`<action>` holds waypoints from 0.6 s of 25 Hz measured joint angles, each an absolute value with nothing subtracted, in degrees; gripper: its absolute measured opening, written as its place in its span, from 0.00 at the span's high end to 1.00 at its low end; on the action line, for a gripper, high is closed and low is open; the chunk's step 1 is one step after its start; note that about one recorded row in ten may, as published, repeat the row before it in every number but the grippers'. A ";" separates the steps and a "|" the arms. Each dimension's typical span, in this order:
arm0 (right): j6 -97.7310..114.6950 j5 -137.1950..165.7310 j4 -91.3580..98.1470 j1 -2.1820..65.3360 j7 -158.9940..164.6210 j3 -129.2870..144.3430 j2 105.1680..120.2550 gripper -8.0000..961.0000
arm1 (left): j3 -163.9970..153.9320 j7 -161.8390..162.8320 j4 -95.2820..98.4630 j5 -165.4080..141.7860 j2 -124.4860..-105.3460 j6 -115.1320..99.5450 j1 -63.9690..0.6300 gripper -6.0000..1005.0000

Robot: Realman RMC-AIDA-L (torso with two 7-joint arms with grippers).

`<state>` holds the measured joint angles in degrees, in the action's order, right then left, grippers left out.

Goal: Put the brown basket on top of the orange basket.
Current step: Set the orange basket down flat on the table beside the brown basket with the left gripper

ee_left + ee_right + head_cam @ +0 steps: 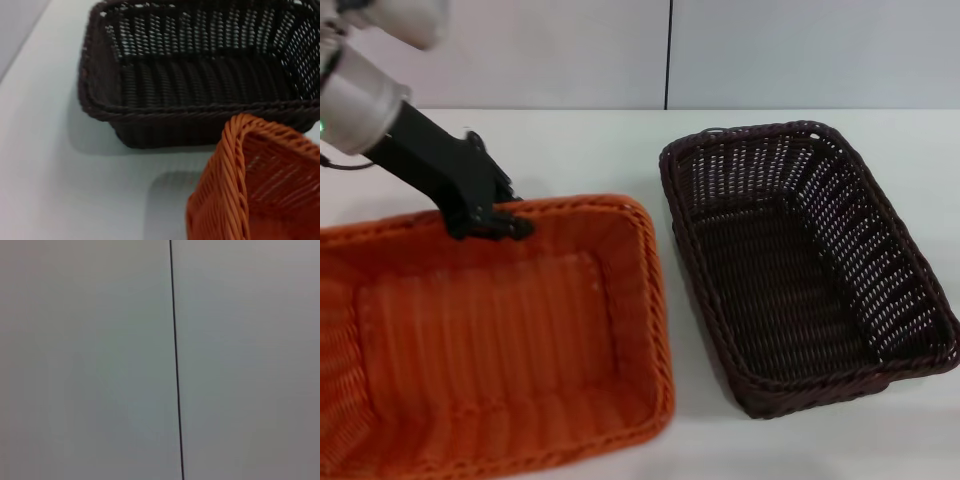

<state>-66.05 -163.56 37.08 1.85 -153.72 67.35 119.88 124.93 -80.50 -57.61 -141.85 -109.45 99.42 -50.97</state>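
While the left gripper sits clamped on the far rim of the orange basket, that basket looks raised and tilted toward the camera on the robot's left — its near edge runs out of the head view. Jaws pinch the braided rim, one finger inside, one outside, as far as the head view shows. Brown basket rests flat on the white table to the right, well clear of any gripper; the two baskets lie near each other, not touching. From the left wrist view, a corner of the orange basket hangs just in front of the brown basket. Right arm is out of the head view; its wrist camera shows only a blank wall with a dark seam. Judged step: the orange one is being handled, though the task wants the brown on top — stacking not yet done. Next move likely calls for setting orange flat, then letting go of its rim.
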 joint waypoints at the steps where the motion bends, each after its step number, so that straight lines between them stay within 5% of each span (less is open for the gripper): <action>1: -66.05 -163.57 37.08 1.85 -153.72 67.35 119.88 0.56 | 124.93 -80.50 -57.61 -141.85 -109.45 99.42 -50.97 0.82; 15: -71.57 -163.63 34.65 -0.14 -153.72 66.39 119.88 0.56 | 122.14 -81.65 -59.12 -144.24 -115.42 90.06 -53.54 0.82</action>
